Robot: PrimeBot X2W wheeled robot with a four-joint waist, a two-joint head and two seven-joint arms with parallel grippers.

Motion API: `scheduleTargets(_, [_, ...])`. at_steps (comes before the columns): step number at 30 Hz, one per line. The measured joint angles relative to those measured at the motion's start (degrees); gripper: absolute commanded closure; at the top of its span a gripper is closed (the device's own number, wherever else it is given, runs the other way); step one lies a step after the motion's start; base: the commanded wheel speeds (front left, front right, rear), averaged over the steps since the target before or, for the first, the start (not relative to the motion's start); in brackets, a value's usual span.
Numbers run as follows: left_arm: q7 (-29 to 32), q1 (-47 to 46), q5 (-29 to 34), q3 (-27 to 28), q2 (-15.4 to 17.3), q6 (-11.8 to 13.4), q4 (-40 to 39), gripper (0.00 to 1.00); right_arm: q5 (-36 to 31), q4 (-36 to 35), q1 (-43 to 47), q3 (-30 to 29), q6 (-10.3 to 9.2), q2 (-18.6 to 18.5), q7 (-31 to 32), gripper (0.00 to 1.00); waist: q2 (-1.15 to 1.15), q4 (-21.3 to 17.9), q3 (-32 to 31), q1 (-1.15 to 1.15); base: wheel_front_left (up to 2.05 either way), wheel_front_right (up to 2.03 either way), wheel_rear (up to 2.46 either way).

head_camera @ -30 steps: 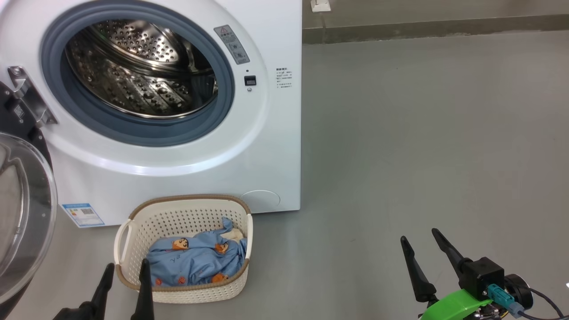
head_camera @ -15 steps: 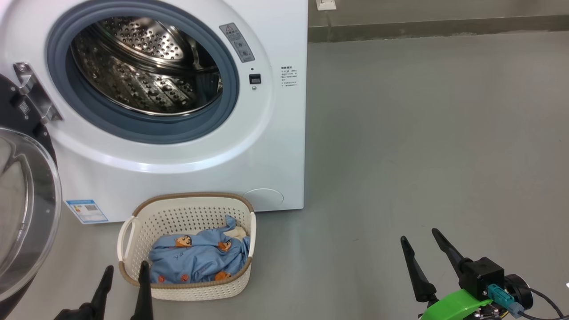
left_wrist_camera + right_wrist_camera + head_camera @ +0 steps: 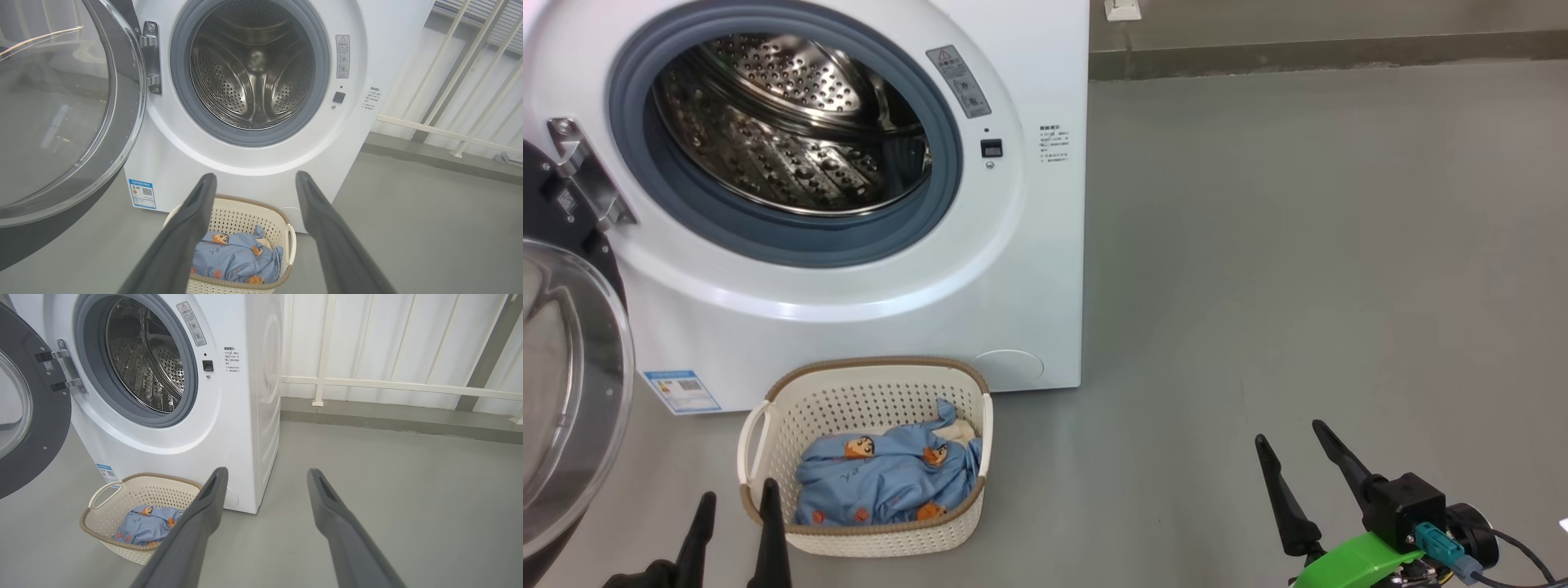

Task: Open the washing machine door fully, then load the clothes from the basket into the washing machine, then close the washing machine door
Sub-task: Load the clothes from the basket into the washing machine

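LAUNDRY CORNER: A white, box-shaped washing machine [image 3: 1029,269] stands on a smooth grey floor [image 3: 1298,245]. Its round door [image 3: 572,392] is swung wide to the left on a bright metal hinge [image 3: 584,175]. The door's bulging clear glass bowl sits inside a glossy black rim. A grey rubber seal [image 3: 792,241] rings the open mouth, and behind it the perforated steel drum [image 3: 792,139] gleams. A small blue label sticker [image 3: 682,392] marks the lower left of the front panel.

On the floor just in front of the machine, below the opening, sits the basket [image 3: 849,400]. It is rectangular and cream-white plastic, with perforated sides, a brown woven-look rim and white loop handles. The clothes [image 3: 882,486] lie crumpled inside it: soft light-blue fabric dotted with small cartoon faces, with a scrap of cream cloth showing at the back.

The left gripper [image 3: 737,490] hangs near the basket's left corner, its long dark fingers [image 3: 184,228] spread wide and holding nothing. The right gripper [image 3: 1289,431] is well off to the right over bare floor, its fingers also spread wide and empty, with a green piece at its wrist. A white railing [image 3: 388,386] runs along the wall beyond.
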Motion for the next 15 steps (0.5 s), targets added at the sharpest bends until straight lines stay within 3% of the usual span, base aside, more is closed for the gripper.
scheduleTargets(8, [0.0, 0.0, 0.0, 1.0, 0.0, -0.3, 0.0, 0.00, 0.0, 0.0, 0.0, 0.2, 0.00, 0.0, 0.0, 0.00, 0.00, 0.0, 0.1, 0.00, 1.29, -1.67, 0.38])
scheduleTargets(15, [0.0, -0.2, 3.6, 1.4, 0.0, 0.3, 0.2, 0.00, 0.0, 0.1, 0.0, 0.3, 0.00, 0.1, 0.0, 0.00, 0.00, 0.1, 0.2, 0.00, 1.29, -1.71, 0.42])
